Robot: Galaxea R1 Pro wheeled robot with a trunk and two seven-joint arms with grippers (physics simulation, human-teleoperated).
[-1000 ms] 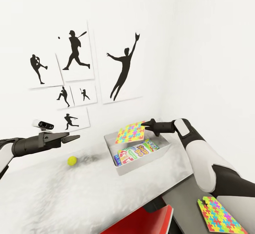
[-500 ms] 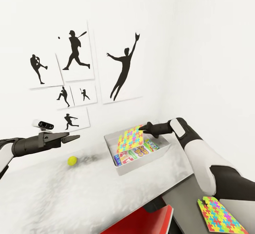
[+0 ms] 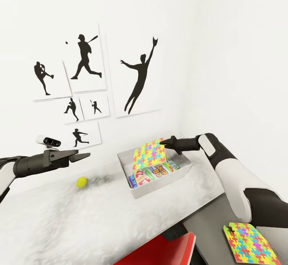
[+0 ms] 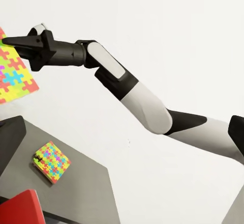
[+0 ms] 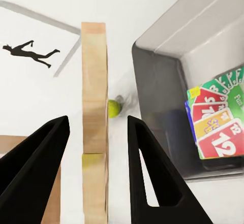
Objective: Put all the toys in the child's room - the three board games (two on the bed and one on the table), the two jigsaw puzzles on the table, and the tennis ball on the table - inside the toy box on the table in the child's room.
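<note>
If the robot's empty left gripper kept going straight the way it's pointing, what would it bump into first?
Probably the jigsaw puzzle held up by the right gripper over the toy box. The left gripper points that way, though depth is hard to judge.

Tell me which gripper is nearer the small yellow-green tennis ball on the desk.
Left. The left gripper hovers just above the small yellow-green tennis ball, empty. The right gripper is farther off, over the light grey toy box, with a multicoloured jigsaw sheet between its jaws.

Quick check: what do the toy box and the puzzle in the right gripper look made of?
Toy box: plain matte grey, rounded rim, probably moulded plastic. Jigsaw puzzle: thin stiff sheet, tan edge between the fingers in the right wrist view, likely cardboard or thin wood.
</note>
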